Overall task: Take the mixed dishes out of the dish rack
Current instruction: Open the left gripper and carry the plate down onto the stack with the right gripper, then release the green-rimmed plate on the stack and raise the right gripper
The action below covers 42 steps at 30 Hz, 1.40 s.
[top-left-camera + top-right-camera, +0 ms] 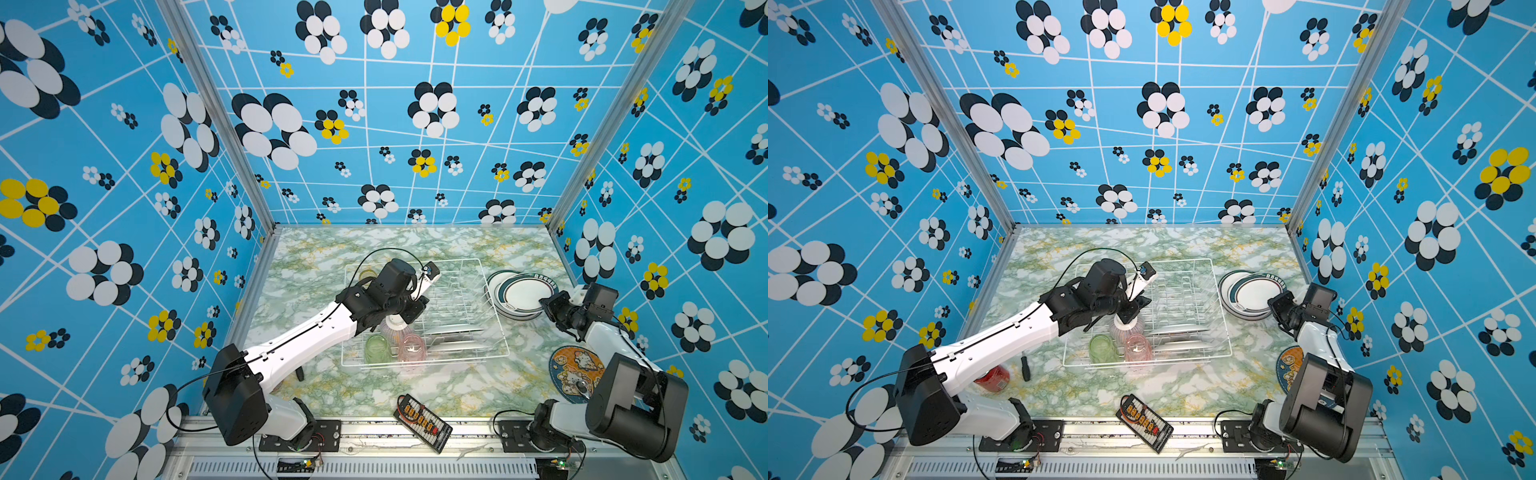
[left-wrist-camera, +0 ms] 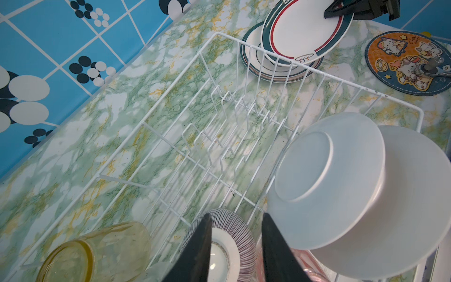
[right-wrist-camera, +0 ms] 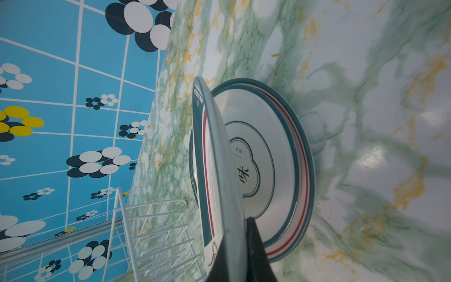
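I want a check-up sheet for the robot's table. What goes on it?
Surface: green marbled table, no spills seen.
Job's things: dish rack holds two plates on edge, upside-down striped bowl, green tumbler, pink tumbler, yellow tumbler; plate stack lies beside it.
Clutter: red can, connector board, cartoon mat, black tool.
Grippers: left gripper open over the bowl; right gripper shut on a tilted plate at the stack.
Cables: black cable arcs over the left arm.
Surroundings: blue flowered walls.
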### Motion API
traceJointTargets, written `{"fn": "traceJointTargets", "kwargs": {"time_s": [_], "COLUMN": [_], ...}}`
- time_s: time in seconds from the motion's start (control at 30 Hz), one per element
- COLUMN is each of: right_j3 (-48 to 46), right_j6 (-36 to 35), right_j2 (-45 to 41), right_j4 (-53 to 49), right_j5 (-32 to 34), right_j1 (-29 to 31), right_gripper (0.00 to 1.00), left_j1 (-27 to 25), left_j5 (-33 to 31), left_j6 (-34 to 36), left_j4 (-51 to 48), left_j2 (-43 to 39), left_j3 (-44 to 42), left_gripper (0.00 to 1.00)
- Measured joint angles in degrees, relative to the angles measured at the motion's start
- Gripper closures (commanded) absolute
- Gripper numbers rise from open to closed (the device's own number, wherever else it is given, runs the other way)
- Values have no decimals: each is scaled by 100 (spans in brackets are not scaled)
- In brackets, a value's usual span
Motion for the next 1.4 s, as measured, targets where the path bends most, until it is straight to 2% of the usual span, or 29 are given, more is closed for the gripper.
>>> {"fn": "traceJointTargets", "kwargs": {"time_s": [0.27, 0.5, 0.7, 1.0, 1.27, 1.4], "right_j3": [0, 33, 402, 643, 772, 1005], "right_j6": [0, -92, -487, -994, -1110, -1220], "right_j2": [538, 627, 634, 647, 894, 1106], "right_j4": [260, 197, -385, -1067, -1233, -1416], "right_j5": [-177, -267, -109, 225, 487, 739], "right_j1": [0, 0, 0, 0, 114, 310], "right_gripper": [87, 70, 60, 57, 57, 51], "left_j1": [0, 0, 0, 0, 0, 0], "left_j5": [-17, -20, -20, -22, -107, -151], "left_j6": [35, 35, 35, 37, 83, 109], "left_j4": [-46, -61, -59, -55, -52, -50], "left_j2": [87, 125, 140, 195, 197, 197], "left_j3": [83, 96, 96, 96, 94, 81], "left_gripper": [64, 63, 63, 64, 63, 63]}}
